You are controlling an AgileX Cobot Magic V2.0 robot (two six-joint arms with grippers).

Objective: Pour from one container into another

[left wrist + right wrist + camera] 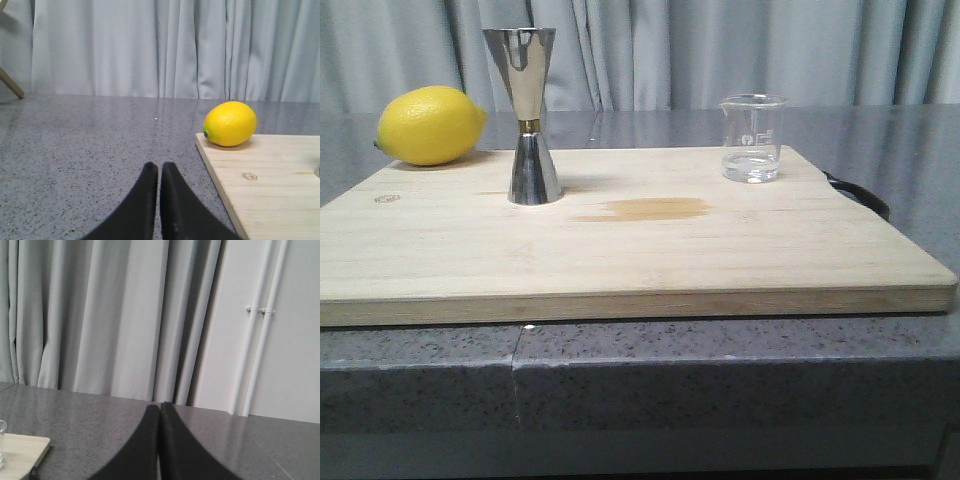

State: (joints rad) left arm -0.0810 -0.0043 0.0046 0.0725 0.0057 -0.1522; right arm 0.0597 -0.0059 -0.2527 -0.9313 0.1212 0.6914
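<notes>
A small clear glass beaker (752, 138) with a little clear liquid stands at the back right of the wooden cutting board (620, 250). The tall steel jigger (528, 115) with a gold band at its waist stands upright at the back left of the board. Neither gripper shows in the front view. My left gripper (159, 167) is shut and empty above the grey counter, off the board's left edge. My right gripper (160, 407) is shut and empty over the counter to the right of the board; only the beaker's edge (2, 440) shows there.
A yellow lemon (430, 125) lies at the board's back left corner, beside the jigger, also seen as the lemon (230, 123). A damp stain (655, 208) marks the board's middle. A black handle (860, 193) sticks out at the board's right side. Grey curtains hang behind.
</notes>
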